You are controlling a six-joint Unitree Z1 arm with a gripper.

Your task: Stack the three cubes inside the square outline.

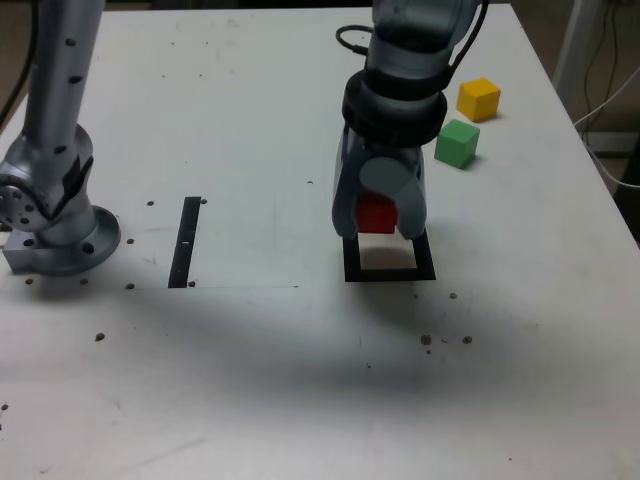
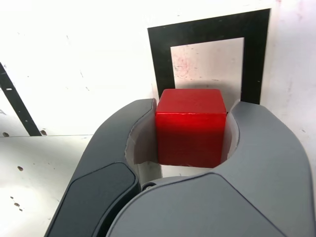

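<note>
Wrist view shows the fingers pinching the red cube over the square outline, seemingly for placement. Yellow cube and green cube wait close together.

Bright overhead glare, soft shadows

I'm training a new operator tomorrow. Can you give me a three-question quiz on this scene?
1. True or false: the claw is shut on the red cube.
2. Which cubes stand free on the table? A) red and green B) yellow and green C) red and yellow
3. Fill in: in the exterior view, the thin black strip lies to the ____ of the square outline.

Key:
1. True; the red cube is held over the square outline.
2. B; the yellow cube and the green cube sit near the far edge.
3. Left.
</note>
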